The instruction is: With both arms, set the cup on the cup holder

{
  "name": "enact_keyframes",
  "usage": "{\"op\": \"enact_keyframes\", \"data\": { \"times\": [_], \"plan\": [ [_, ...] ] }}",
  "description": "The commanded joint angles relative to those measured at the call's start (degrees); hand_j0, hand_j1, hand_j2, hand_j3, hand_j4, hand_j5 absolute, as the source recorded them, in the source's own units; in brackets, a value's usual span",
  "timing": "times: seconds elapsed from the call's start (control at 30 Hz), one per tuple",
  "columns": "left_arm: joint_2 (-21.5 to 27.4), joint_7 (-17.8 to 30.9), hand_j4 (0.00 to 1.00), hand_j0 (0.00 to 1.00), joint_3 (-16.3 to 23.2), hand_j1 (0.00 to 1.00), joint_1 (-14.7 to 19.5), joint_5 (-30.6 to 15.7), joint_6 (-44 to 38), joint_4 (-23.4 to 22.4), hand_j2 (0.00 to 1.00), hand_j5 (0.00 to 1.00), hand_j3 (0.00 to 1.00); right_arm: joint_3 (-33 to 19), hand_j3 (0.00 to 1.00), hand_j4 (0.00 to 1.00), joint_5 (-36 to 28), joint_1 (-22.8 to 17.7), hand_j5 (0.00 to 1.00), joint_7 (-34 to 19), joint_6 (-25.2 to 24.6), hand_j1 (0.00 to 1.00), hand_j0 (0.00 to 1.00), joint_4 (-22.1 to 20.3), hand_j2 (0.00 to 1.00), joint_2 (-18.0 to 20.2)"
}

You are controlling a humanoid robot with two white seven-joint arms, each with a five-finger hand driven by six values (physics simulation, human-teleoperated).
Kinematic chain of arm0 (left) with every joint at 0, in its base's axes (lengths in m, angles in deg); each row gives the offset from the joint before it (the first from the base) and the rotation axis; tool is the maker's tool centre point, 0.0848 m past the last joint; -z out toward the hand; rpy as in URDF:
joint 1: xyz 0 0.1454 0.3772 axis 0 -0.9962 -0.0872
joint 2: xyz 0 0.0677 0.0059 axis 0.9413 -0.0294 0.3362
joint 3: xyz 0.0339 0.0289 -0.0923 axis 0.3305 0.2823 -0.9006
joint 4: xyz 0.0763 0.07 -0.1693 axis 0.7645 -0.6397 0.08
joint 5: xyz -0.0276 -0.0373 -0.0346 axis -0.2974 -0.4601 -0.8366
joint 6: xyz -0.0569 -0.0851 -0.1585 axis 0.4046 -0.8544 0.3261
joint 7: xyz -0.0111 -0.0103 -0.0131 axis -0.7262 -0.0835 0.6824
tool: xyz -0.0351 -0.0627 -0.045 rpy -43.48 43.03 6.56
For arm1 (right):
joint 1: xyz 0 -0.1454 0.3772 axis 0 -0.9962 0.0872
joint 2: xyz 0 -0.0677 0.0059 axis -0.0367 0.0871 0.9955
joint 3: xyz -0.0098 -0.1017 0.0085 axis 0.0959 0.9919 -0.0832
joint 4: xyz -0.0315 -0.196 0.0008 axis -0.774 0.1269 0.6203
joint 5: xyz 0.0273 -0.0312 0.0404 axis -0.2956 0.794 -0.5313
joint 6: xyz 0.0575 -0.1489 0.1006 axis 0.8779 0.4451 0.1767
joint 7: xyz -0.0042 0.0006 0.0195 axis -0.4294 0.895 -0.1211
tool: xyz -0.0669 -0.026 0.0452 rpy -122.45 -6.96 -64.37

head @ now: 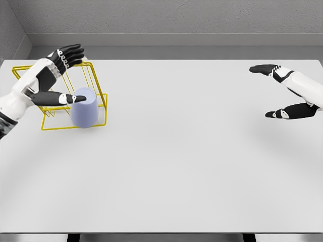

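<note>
A white table (192, 166) fills most of the view. Its top is plain and matte, with soft shadows cast on it at the left. Its far edge runs straight across the upper part of the view, and its near edge is seen along the bottom. Below the near edge, 2 dark supports (73, 237) are glimpsed against a grey strip. Behind the table, a grey wall (176, 17) with a rough, speckled texture is seen. A 2nd wall (11, 35) meets it at the upper left corner. Between the back wall and the table, a band of grey floor (192, 52) is visible.
</note>
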Motion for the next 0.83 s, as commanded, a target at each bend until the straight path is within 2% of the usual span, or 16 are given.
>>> {"op": "enact_keyframes", "data": {
  "times": [0.0,0.13,0.27,0.43,0.53,0.63,0.8],
  "plan": [
    [0.1,0.0,1.0,1.0,-0.1,1.0,0.0,-0.2,0.0,0.2,1.0,1.0,1.0,0.0,1.0,1.0,-0.4,0.0,1.0,0.0,-0.2,1.0,1.0,0.0,1.0,0.1],
    [0.1,0.0,0.93,0.93,-0.1,0.93,-0.1,-0.3,0.2,0.6,0.93,0.93,0.93,0.0,1.0,1.0,-0.5,0.0,1.0,0.0,-0.2,1.0,1.0,0.8,1.0,0.1],
    [0.3,-0.1,0.92,0.92,-0.1,0.92,-0.3,-0.6,0.9,2.3,0.92,0.92,0.92,0.0,1.0,1.0,-0.5,0.0,1.0,0.0,-0.2,1.0,1.0,0.9,1.0,0.1],
    [2.6,-0.1,0.92,0.92,-0.1,0.92,-0.8,-0.7,8.8,2.9,0.92,0.92,0.92,0.0,1.0,1.0,-0.4,0.0,1.0,0.0,-0.2,1.0,1.0,0.9,1.0,0.1],
    [4.6,-0.1,0.93,0.93,-1.0,0.93,-3.8,-0.7,14.9,3.0,0.93,0.93,0.93,0.0,1.0,1.0,-0.5,0.0,1.0,0.0,-0.2,1.0,1.0,0.9,1.0,0.1],
    [5.4,-0.1,0.94,0.94,-5.5,0.94,-9.7,-0.7,19.4,2.9,0.94,0.94,0.94,0.1,1.0,1.0,-0.5,0.0,1.0,0.0,-0.2,1.0,1.0,0.9,1.0,0.0],
    [6.4,-0.1,0.96,0.96,-8.1,0.96,-12.1,-0.9,19.4,3.0,0.96,0.96,0.96,0.0,1.0,1.0,-0.4,0.0,1.0,0.0,-0.2,1.0,1.0,1.0,1.0,0.1]
  ]
}}
